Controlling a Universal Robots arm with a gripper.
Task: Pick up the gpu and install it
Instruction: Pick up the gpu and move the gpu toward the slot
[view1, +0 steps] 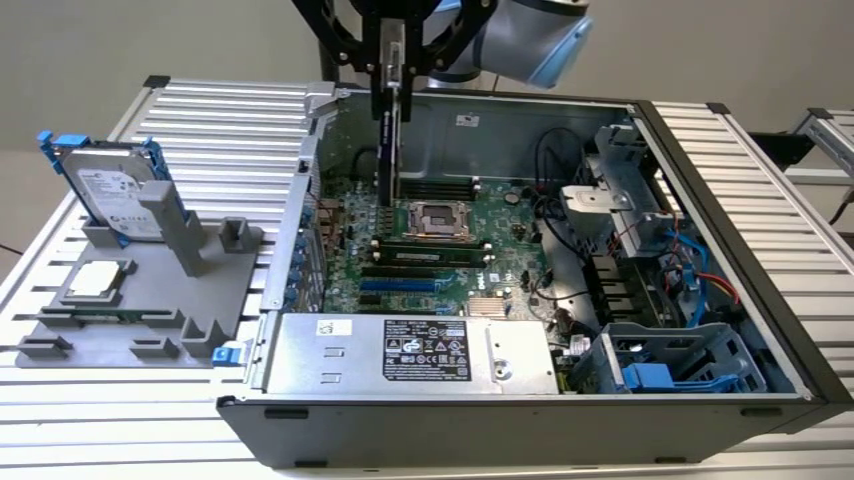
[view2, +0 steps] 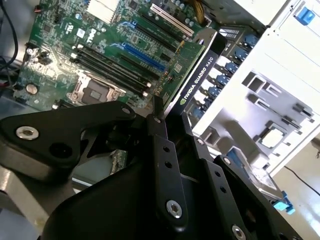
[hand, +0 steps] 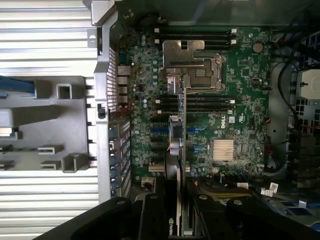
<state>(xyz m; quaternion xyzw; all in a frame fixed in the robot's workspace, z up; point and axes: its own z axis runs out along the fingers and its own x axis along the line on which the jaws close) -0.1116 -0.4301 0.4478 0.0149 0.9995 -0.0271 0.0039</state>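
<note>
My gripper (view1: 391, 72) is shut on the gpu (view1: 387, 150), which hangs on edge as a thin dark vertical strip over the open computer case (view1: 721, 250). In the second wrist view the gpu (view2: 196, 75) shows its black shroud edge and green board, held between the black fingers (view2: 161, 145) above the motherboard (view2: 60, 45). In the first wrist view the gpu (hand: 178, 145) is seen edge-on, running over the expansion slots (hand: 160, 131) below the CPU socket (hand: 192, 70). Its lower edge looks clear of the motherboard (view1: 481, 250).
A grey fixture (view1: 200, 290) at the exterior view's left carries a silver hard drive in a blue frame (view1: 118, 195) and a small square CPU chip (view1: 100, 278). Inside the case are a power supply (view1: 414, 352), cables (view1: 574, 230) and a drive cage (view1: 667, 365).
</note>
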